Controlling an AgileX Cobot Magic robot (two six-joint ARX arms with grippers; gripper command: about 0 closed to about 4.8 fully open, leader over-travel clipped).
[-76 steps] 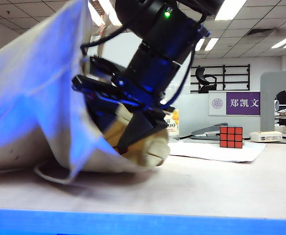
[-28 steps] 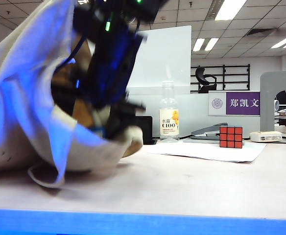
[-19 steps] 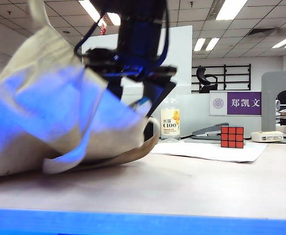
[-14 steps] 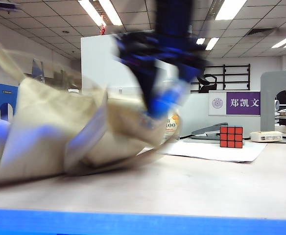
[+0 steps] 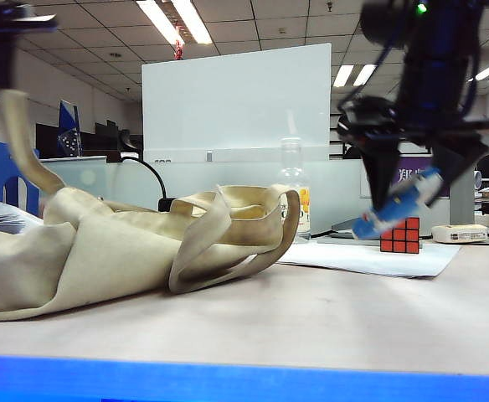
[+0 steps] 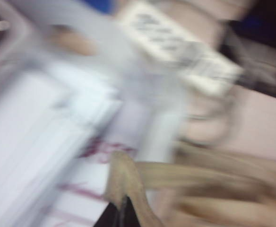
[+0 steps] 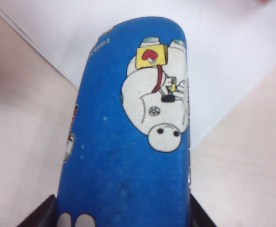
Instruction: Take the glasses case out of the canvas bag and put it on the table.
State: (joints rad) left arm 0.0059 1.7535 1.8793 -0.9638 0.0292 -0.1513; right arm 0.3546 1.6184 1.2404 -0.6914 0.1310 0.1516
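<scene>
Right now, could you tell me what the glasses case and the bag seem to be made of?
The glasses case, held in the right gripper: probably leatherette over a stiff shell; fine grain, printed cartoon. The bag: soft cream cloth, likely canvas; it slumps in folds, its strap pinched by the left gripper.

I've got the right gripper (image 5: 405,203) out of the canvas bag (image 5: 102,251) now; it was buried in the mouth earlier. It's up beside the Rubik's cube (image 5: 398,235), clamped on the glasses case (image 7: 128,137) in the air. Bag has collapsed flat on the table (image 5: 311,318), no longer held up. Left gripper (image 6: 121,213) has swung away, strap (image 6: 128,189) pinched.
</scene>
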